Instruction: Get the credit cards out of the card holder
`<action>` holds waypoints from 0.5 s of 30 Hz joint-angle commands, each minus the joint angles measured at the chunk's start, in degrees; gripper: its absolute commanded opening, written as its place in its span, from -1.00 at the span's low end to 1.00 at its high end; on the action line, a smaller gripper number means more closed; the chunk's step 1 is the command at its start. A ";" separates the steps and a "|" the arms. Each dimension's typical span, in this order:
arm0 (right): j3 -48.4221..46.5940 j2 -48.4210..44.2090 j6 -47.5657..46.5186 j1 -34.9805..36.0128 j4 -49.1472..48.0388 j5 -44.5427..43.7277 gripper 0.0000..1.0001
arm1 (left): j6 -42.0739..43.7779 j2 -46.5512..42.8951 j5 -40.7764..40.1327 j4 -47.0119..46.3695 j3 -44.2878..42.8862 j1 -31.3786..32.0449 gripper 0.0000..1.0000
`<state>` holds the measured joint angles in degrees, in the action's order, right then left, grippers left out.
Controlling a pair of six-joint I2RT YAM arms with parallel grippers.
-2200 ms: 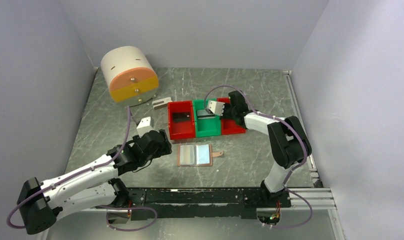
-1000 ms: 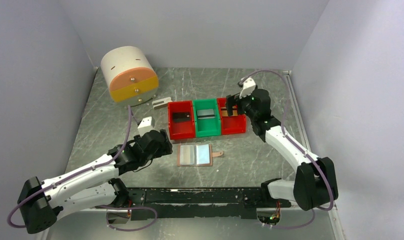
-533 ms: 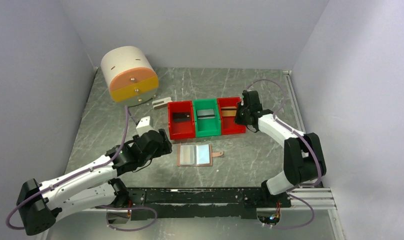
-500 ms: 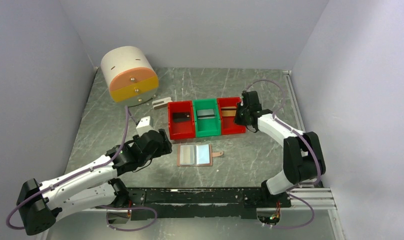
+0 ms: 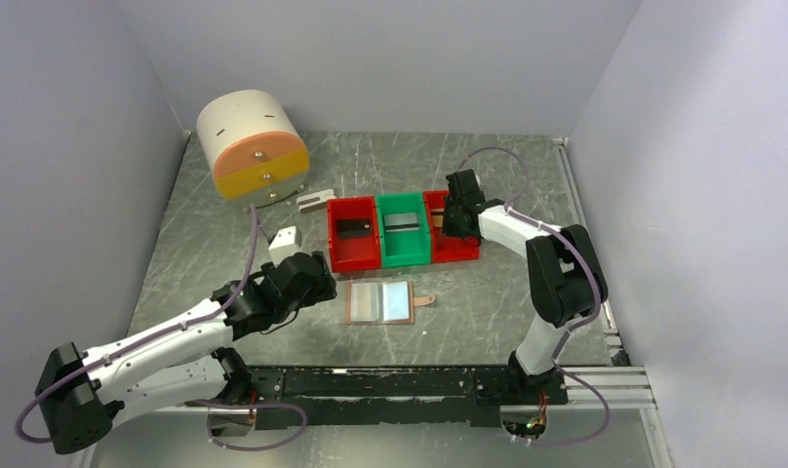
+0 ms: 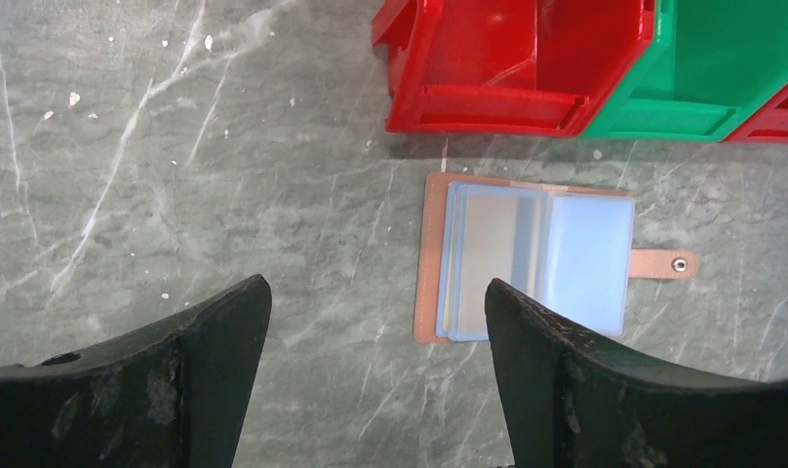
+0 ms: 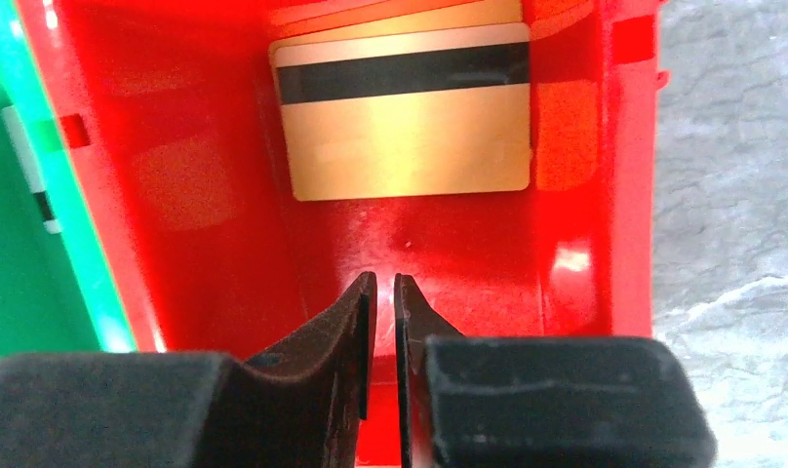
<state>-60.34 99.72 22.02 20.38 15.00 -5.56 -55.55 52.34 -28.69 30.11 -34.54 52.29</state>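
**Counts.** Three open bins stand in a row on the table [image 5: 190,244]: a left red bin [image 5: 334,242], a green bin [image 5: 406,259] and a right red bin [image 5: 456,255], with walls touching. There is one card holder [image 5: 380,302], and four credit cards are visible. One cylindrical drawer unit [image 5: 252,146] and one small grey-white block [image 5: 316,201] stand at the far left.

**Contents.**
- The left red bin holds one black card [image 5: 352,228].
- The green bin holds one pale card [image 5: 402,223] with a dark stripe.
- The right red bin holds a gold card [image 7: 410,127] with a black stripe. It lies over an orange card [image 7: 400,12], of which only the far edge shows.

**Card holder.** It lies unfolded on the table just in front of the bins, with the pale blue pockets facing up and the strap tab [image 6: 665,264] pointing right. Whether a card remains in the pockets cannot be told.

**Grippers.**
- The left gripper [image 6: 375,288] hovers over bare table just left of the card holder. Its jaws are spread wide and hold nothing.
- The right gripper [image 7: 380,283] sits inside the right red bin, near the gold card but not touching it. Its jaws are drawn together to a thin slit, and nothing is visible between them.
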 commanded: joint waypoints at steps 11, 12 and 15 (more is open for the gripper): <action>-0.63 4.25 -1.86 -0.07 -4.35 -5.39 -0.66 | -0.17 1.07 -0.33 -0.62 -3.00 0.00 0.71; -0.69 4.37 -1.87 -0.08 -4.91 -5.73 -0.66 | -0.17 1.09 -0.30 -0.73 -2.99 0.06 0.71; -1.07 4.89 -2.28 -0.08 -6.22 -6.27 -0.66 | -0.01 1.01 -0.27 -0.62 -3.10 0.06 0.71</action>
<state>-60.97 103.88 20.43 20.34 12.45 -9.85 -55.53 53.34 -28.71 30.06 -35.88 52.29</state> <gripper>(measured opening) 0.170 0.856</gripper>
